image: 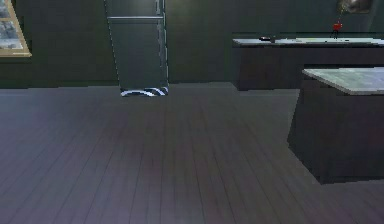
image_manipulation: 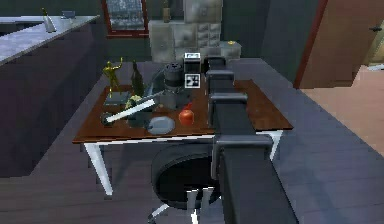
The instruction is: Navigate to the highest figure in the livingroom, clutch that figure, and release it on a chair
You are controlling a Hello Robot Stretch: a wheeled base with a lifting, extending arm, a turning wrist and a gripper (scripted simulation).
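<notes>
In the forward view, a fridge [image: 135, 45] and a counter [image: 300, 48] stand beyond the floor [image: 150, 160]. In the arm side view, the arm [image_manipulation: 240, 150] reaches across the cluttered table [image_manipulation: 265, 120], seemingly to bring the gripper [image_manipulation: 172, 80] near the dark objects at the middle of the table's far edge. I cannot tell whether the gripper holds anything.

no readable text, labels or signs

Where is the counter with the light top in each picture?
Forward view: the counter stands at the right edge, about halfway up, with a light top over dark sides.
Arm side view: a counter like it, probably the same one, sits in the upper left corner, beside the table.
Shared landmark: the dark plank floor runs under the counter in both views.
</notes>
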